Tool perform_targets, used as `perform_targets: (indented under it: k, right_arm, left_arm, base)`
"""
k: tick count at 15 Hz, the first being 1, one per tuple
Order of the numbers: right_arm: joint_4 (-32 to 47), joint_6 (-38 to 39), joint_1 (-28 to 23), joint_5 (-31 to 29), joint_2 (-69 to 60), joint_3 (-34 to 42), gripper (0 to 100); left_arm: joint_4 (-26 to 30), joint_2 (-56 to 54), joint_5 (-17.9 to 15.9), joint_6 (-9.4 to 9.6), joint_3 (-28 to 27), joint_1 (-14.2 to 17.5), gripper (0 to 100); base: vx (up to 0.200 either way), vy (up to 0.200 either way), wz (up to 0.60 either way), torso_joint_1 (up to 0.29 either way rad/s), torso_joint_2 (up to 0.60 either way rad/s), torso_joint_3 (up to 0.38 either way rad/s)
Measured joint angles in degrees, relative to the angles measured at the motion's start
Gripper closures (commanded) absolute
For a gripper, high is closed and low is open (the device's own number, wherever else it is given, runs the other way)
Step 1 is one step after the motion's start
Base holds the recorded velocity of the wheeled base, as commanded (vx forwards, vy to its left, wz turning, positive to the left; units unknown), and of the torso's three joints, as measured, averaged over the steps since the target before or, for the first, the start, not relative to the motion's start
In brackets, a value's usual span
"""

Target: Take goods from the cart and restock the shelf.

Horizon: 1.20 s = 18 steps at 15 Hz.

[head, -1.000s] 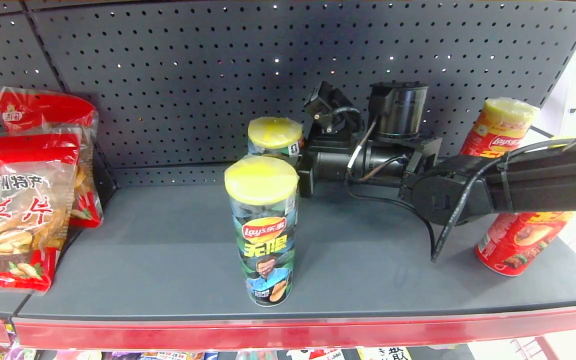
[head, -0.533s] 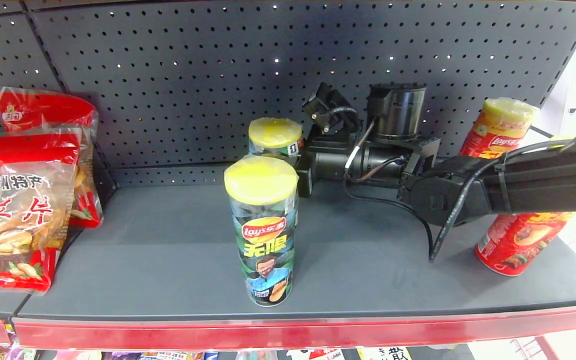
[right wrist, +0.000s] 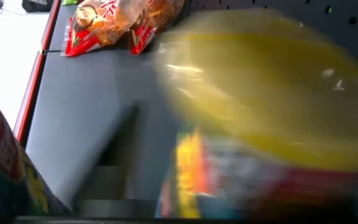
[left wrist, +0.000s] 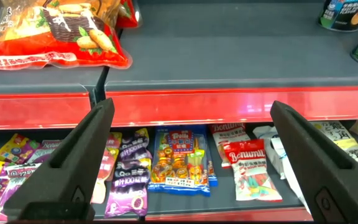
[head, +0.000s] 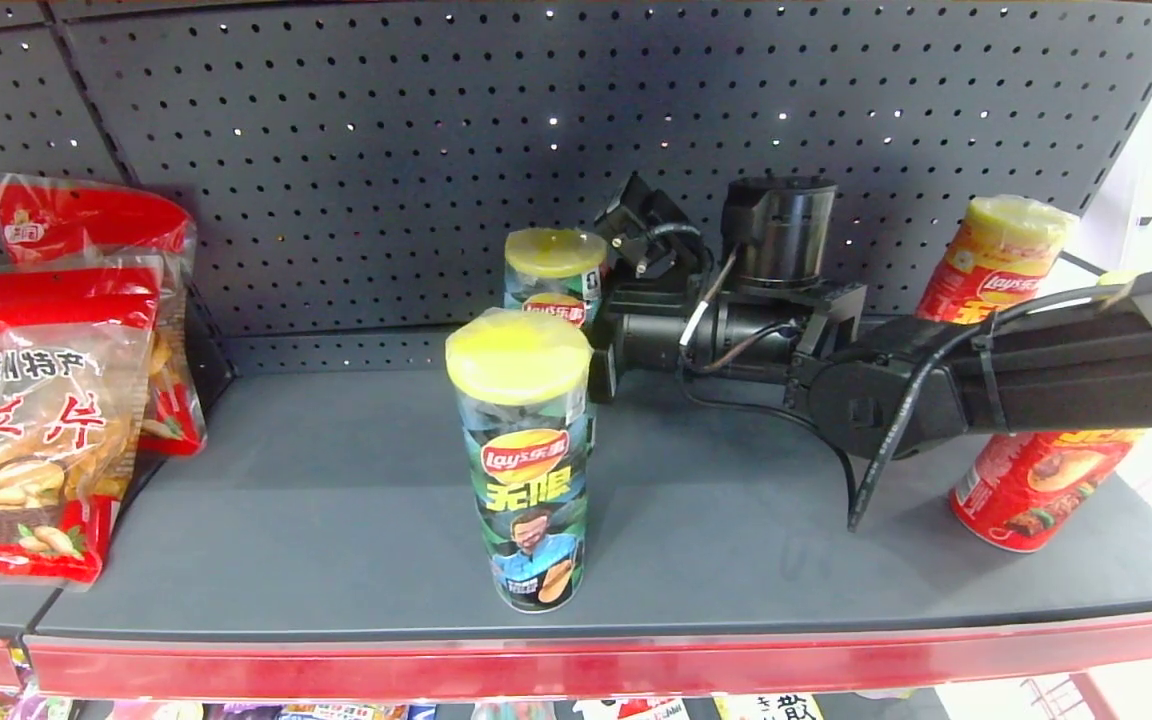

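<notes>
Two green chips cans with yellow lids stand in line on the dark grey shelf (head: 336, 520). The front can (head: 528, 470) is upright near the red front edge. Behind it, the rear can (head: 554, 275) sits close to the pegboard with my right gripper (head: 588, 335) opening at its side, the arm coming in from the right. In the right wrist view this can (right wrist: 260, 106) is a close blur. My left gripper (left wrist: 191, 155) is open and holds nothing, below and in front of the shelf's red edge (left wrist: 229, 99).
A red chips can (head: 1031, 470) with a yellow lid stands at the shelf's right end, partly behind my right arm. Red snack bags (head: 46, 400) lean at the left end. Bare shelf lies between the bags and the cans. Candy packs (left wrist: 179, 162) fill the lower shelf.
The rear can has settled upright and shifted slightly right as my right gripper opens, so its label now shows above the front can. The right arm has hardly moved.
</notes>
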Motion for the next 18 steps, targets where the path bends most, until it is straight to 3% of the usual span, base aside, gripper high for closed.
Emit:
perform_targets:
  k: [6,18]
  right_arm:
    - [-0.02,-0.07,-0.11,0.17,0.27,0.51,0]
    - [-0.68,-0.65,-3.36,0.44,-6.34,10.63,0]
  left_arm:
    - [0.00,0.00,0.00,0.00,0.00,0.00,0]
    - [0.00,0.00,0.00,0.00,0.00,0.00,0]
  base:
    - [0.000,0.000,0.00,0.000,0.00,0.000]
    - [0.000,0.000,0.00,0.000,0.00,0.000]
